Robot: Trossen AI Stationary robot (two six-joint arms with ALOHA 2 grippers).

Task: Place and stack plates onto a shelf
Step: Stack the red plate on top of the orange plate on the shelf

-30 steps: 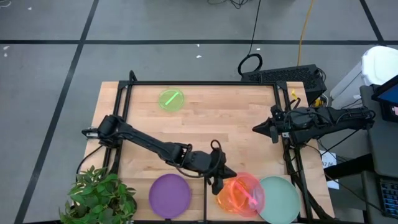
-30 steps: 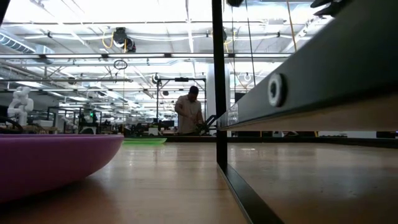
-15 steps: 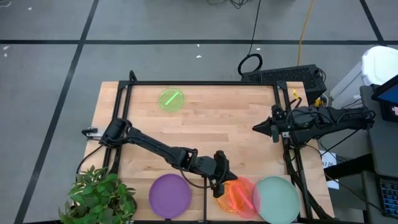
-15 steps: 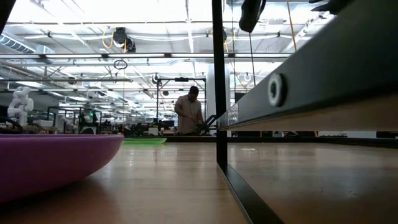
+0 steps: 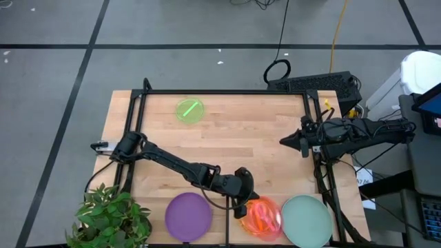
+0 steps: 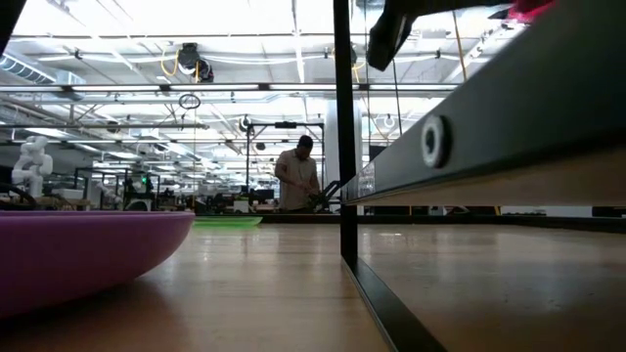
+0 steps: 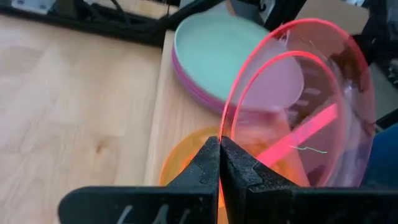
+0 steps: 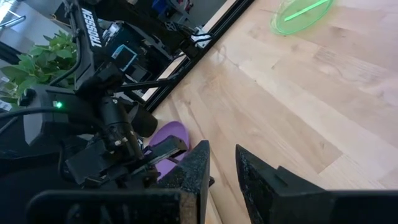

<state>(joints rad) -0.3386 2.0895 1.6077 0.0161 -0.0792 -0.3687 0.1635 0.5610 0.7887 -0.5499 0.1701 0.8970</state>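
Holding the red-pink plate [image 7: 311, 106] by its rim, with the left pincer [image 7: 219, 163] closed tight on the thin edge, both fingers pressed flat together around it. Gripping at the rim probably because such a flat plate gives no other place for two narrow fingers. Tilting the plate steeply in the left wrist view, so that the far edge can come down first on the orange plate [image 7: 186, 158] lying under it on the shelf [image 7: 171, 118]. In the high view, hovering at the near edge of the desk [image 5: 234, 131], just right of the thin black divider bar [image 5: 227, 224], over the orange and red-pink pile [image 5: 260, 215].

Just beside this pile, on the same shelf, the pale teal plate [image 5: 307, 220], resting on a magenta plate [image 7: 193, 93] whose edge shows under it in the left wrist view. Kept apart from these, it seems, so that small translucent plates make one stack and large opaque ones another.

Left of the divider, not yet on the shelf, the purple plate [image 5: 188, 215] on the bare wood. Far across the desk, well apart from all others, the green plate [image 5: 189, 110].

Waiting at the right side of the desk, the right pincer [image 8: 219, 163], slightly open and empty, away from the stacking place and so not blocking the left arm.

Judging from this, the lowering and the release of the red-pink plate as the step in hand.
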